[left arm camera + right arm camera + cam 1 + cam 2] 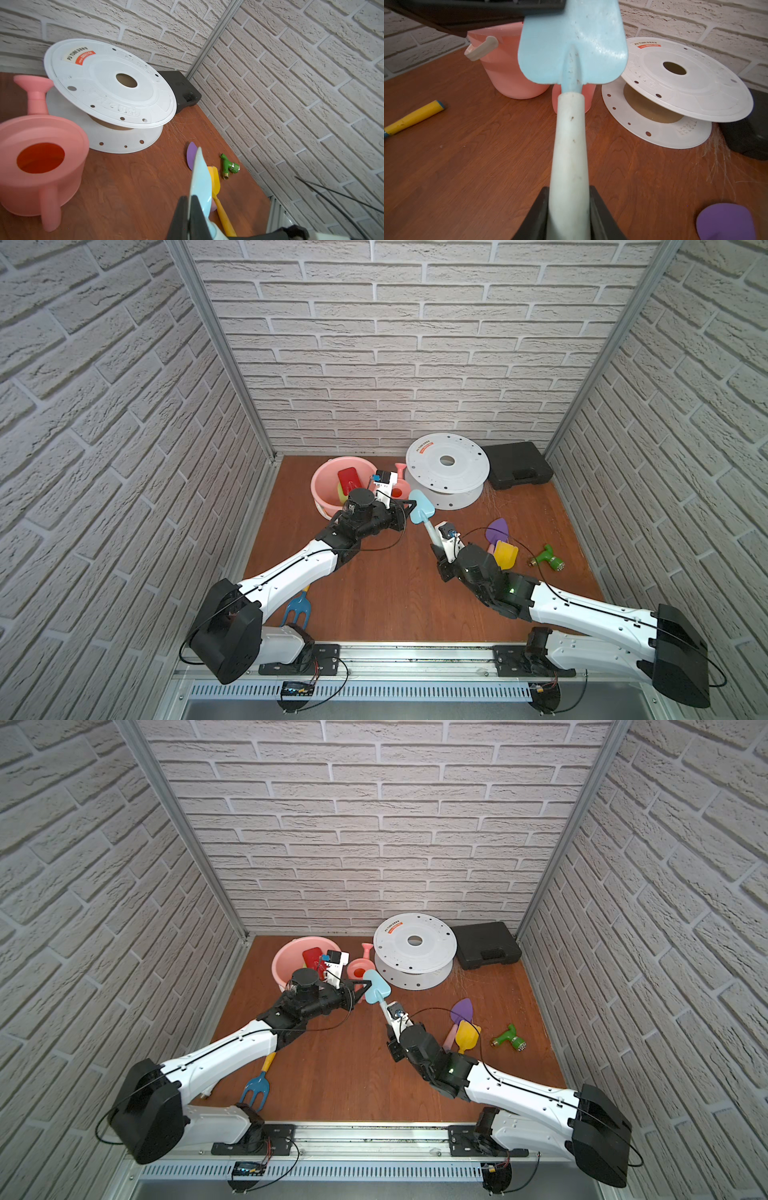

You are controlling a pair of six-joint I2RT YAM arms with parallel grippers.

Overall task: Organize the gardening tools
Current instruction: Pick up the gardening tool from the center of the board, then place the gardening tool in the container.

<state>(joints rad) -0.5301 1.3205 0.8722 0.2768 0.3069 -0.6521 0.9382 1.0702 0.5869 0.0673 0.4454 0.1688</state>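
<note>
A pale teal trowel [422, 508] [377, 988] hangs above the table between both arms. My left gripper [411, 504] [190, 199] is shut on the edge of its blade [200, 180]. My right gripper [435, 546] [569, 191] has its jaws on either side of the white handle [570, 145], with thin gaps showing, so it is open. Red [348, 479] and lime-green [340, 489] trowels lie in the pink bucket [320, 481]. The purple [497, 529] and yellow [506, 554] trowels lie on the right. The blue fork [297, 608] lies under my left arm.
A pink watering can [41, 162] stands beside the bucket. At the back are a white spool [446, 466] and a black case [517, 464]. A green spray nozzle [548, 558] lies near the right wall. Brick walls close in three sides.
</note>
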